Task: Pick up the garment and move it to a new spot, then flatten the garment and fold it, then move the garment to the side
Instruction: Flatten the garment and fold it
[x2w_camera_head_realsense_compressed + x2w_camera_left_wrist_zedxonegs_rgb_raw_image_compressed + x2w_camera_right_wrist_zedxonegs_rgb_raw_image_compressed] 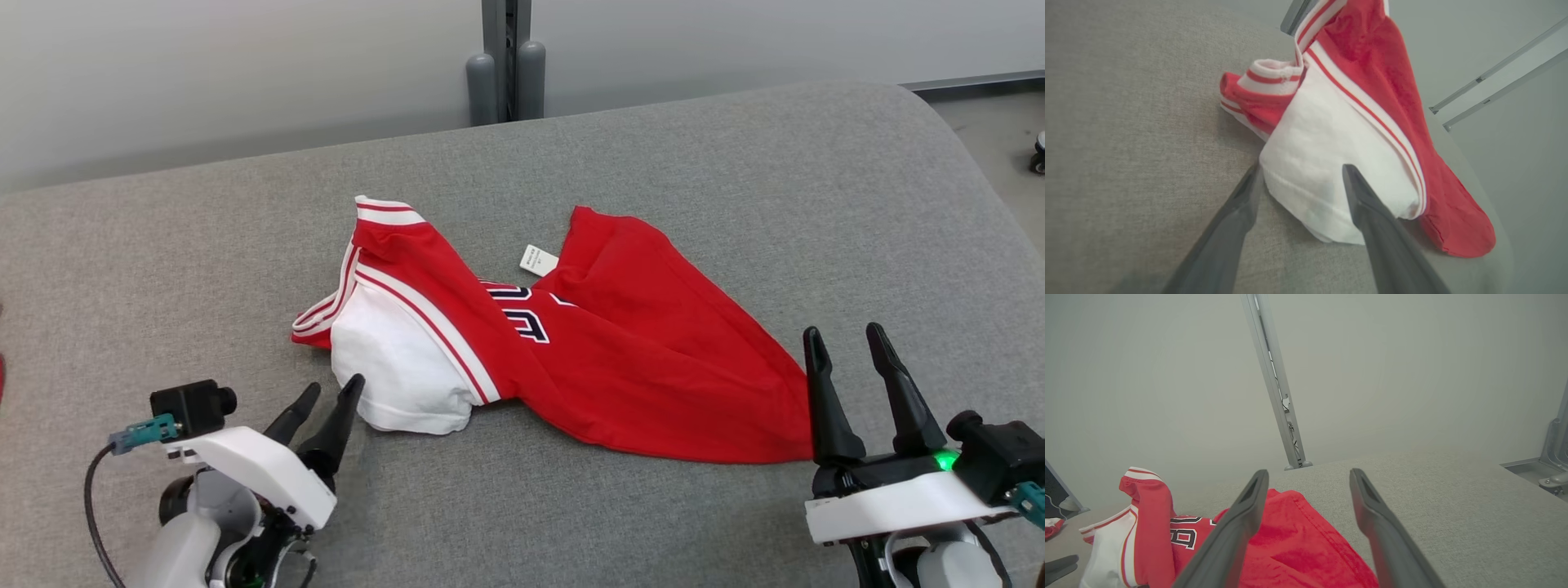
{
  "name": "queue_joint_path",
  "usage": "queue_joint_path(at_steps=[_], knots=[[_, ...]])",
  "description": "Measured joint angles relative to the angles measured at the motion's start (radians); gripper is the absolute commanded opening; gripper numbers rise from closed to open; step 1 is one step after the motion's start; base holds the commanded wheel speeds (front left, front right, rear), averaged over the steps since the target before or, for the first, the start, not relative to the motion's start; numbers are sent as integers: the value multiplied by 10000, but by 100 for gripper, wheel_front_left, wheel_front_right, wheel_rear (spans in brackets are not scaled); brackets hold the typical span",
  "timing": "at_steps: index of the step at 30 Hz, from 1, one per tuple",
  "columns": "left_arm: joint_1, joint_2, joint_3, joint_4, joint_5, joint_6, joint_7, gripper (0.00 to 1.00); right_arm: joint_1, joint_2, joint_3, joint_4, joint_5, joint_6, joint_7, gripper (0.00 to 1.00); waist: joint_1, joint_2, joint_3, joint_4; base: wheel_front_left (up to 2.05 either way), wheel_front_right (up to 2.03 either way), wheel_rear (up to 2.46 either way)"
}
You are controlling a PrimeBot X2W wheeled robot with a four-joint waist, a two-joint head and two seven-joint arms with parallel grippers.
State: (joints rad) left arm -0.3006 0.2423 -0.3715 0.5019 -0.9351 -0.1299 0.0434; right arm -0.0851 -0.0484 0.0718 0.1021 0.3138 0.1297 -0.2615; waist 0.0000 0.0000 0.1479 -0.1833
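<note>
The red garment [653,367] bears dark, white-edged block characters [526,320], half hidden in folds; one looks like an 8. Its small white tag [538,260] carries print too tiny to read.

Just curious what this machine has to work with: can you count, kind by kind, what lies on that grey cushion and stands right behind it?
Crumpled red and white sports jersey: 1
Small white tag beside its red fabric: 1
Rounded grey posts behind the grey fabric cushion: 2
Total: 4
</note>
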Motion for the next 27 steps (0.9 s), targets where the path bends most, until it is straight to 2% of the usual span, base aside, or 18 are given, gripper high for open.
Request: queue_joint_path(at_steps=[2,5,15,20,22,25,26,27], knots=[[-111,368,-270,96,-387,0,-21,100,-89,19,27,-8,6,0,0,100,0,0,68,-55,0,0,0],[-314,577,-543,268,-734,0,-73,100,-101,13,21,-2,25,0,0,100,0,0,140,-99,0,0,0],[-1072,1239,-2552,343,-2798,0,706,100,-303,15,138,125,27,0,0,100,0,0,270,-217,0,0,0],[-1241,1478,-3150,236,-3400,0,508,100,-302,15,207,196,27,0,0,100,0,0,245,-258,0,0,0],[-1347,1563,-3361,274,-3559,0,382,58,-303,15,217,228,27,0,0,100,0,0,232,-267,0,0,0],[-1428,1611,-3741,297,-3766,0,339,6,-302,13,222,291,27,0,0,100,0,0,196,-263,0,0,0],[-1429,1641,-3854,313,-3827,0,299,0,-301,13,226,318,27,0,0,100,0,1,180,-256,0,0,0],[-1436,1684,-3946,324,-3891,0,265,0,-300,15,228,334,27,0,0,100,0,0,164,-247,0,0,0]])
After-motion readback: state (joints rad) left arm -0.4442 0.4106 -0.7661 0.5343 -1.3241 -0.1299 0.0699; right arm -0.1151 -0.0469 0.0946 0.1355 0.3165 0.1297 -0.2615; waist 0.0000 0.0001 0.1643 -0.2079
